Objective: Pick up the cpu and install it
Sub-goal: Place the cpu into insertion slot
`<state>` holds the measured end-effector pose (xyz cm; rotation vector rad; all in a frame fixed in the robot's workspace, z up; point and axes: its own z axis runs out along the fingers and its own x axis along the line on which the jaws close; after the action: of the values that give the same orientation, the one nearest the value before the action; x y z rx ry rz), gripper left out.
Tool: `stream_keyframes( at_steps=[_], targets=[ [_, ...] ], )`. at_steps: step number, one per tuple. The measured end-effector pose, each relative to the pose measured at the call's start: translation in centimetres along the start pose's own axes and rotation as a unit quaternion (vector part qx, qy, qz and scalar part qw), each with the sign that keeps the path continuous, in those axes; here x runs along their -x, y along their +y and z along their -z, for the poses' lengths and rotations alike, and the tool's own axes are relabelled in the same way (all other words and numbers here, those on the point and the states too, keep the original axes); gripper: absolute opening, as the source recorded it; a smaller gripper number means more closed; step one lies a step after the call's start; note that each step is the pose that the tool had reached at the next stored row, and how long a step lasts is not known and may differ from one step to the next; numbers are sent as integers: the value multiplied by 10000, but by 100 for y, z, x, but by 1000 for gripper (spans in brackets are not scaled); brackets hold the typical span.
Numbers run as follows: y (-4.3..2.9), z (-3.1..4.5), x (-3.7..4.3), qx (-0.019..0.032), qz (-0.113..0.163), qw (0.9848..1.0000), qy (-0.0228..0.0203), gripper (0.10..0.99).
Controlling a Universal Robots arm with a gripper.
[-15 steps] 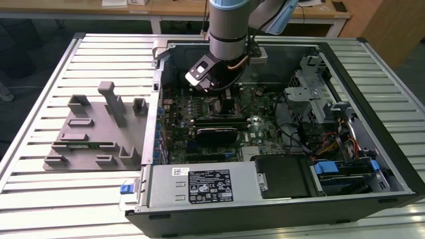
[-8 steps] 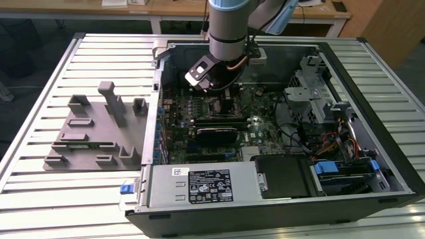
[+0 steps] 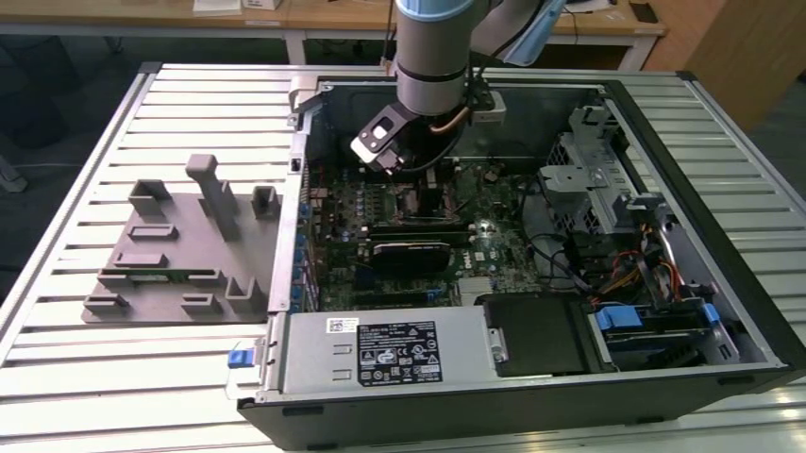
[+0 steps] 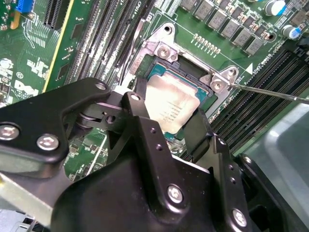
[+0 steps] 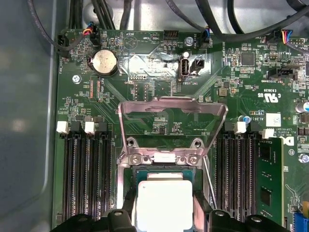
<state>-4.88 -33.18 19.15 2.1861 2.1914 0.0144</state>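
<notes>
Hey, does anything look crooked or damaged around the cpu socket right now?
Nothing stands out. The cpu, gripped by the tool, lies square with the socket frame; the load plate is flipped open, as an install would need. No damage or loose parts show.

The black tool (image 4: 171, 110) flanks the cpu (image 5: 164, 203), silver-grey on top with a thin green rim, over a green motherboard (image 5: 231, 82) carrying black memory slots (image 5: 84, 179) either side of the tool and a bright silver socket frame (image 5: 172, 105) ahead.
</notes>
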Motion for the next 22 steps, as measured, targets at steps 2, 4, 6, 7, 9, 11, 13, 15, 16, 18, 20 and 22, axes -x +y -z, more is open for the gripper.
stream_keyframes(
  at_steps=[2, 4, 6, 7, 9, 11, 13, 15, 16, 18, 20, 22],
  targets=[
    [0, 0, 0, -1, 0, 10000, -1, 553],
    [0, 0, 0, -1, 0, 10000, -1, 616],
    [0, 4, 1, -2, 0, 10000, -3, 616],
    [0, 14, 1, -2, 0, 10000, -3, 616],
    [2, 55, 2, -1, -1, 10000, -1, 616],
    [3, 102, 3, -1, -1, 10000, -2, 616],
    [5, 148, 4, -1, -1, 10000, -1, 616],
    [7, 186, 5, -1, -1, 10000, -2, 616],
    [7, 199, 6, -2, 0, 10000, -1, 616],
    [8, 226, 6, -1, -1, 10000, -2, 616],
    [9, 251, 7, -1, 0, 10000, -2, 616],
    [10, 252, 7, 0, 0, 10000, -1, 616]
  ],
)
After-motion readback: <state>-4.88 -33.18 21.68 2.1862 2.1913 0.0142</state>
